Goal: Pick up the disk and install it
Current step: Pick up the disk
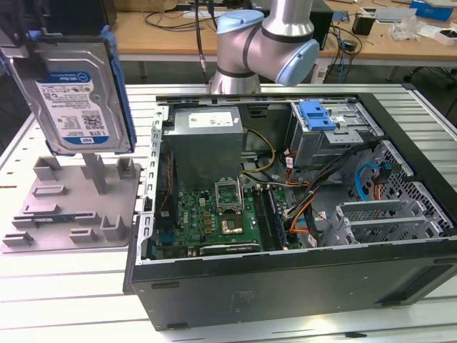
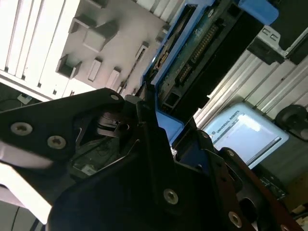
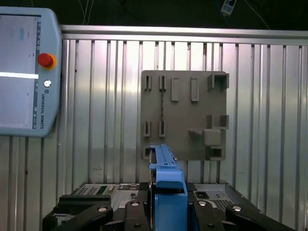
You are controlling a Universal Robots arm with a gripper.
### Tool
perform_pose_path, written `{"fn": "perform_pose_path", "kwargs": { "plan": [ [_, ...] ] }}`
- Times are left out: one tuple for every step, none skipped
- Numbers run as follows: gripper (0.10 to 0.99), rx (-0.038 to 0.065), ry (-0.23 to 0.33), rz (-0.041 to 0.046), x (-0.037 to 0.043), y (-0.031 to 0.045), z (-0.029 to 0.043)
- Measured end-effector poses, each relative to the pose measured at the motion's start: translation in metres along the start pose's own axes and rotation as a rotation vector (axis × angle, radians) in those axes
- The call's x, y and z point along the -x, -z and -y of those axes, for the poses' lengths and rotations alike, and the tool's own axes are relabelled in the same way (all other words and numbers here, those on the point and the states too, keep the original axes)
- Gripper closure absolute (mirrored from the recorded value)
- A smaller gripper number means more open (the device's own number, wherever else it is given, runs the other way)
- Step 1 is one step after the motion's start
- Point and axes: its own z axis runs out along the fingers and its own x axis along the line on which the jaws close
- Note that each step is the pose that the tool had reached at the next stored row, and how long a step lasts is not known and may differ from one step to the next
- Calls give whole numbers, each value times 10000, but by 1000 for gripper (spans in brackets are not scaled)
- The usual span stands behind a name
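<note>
- One disk (image 1: 71, 93), silver body with a white-and-blue label and blue rails, hangs upright at ten o'clock in the exterior view; it sits above the grey fixture plate (image 1: 71, 214) and touches none of its posts.
- Hand (image 3: 167, 211): in the first wrist view the black fingers (image 3: 139, 219) stand on either side of the blue rail; closed on the disk, holding it by one end; the second wrist view shows the disk's circuit-board face and connector row running away from the hand.
- Open computer case (image 1: 285, 286) lies on the table (image 1: 57, 300) at three o'clock of the fixture plate; the drive cage (image 1: 343, 136) with a blue bracket (image 1: 316, 114) is at one o'clock inside the case, well apart from the disk.
- Judgement: pick-up looks done; install not yet done; step in hand is the carry.
- To do it well, as I judge it: keep the disk upright and the grip square on the rails; the hold is at one end, so the long body could lever or swing; travel slowly.
- Keep enough height to clear the plate's posts and the case's near wall; mind the cables (image 1: 307, 207) beside the cage.
</note>
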Motion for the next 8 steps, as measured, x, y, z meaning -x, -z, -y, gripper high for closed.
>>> {"fn": "perform_pose_path", "kwargs": {
  "plan": [
    [718,2,-2,1,-39,1,64],
    [718,3,1,0,-66,2,108],
    [718,5,1,0,-89,3,148],
    [718,7,-2,0,-117,4,198],
    [718,9,1,-1,-140,5,242],
    [718,10,0,-1,-164,5,286],
    [718,11,-2,-1,-185,6,329],
    [718,13,0,0,-210,6,376]
  ]
}}
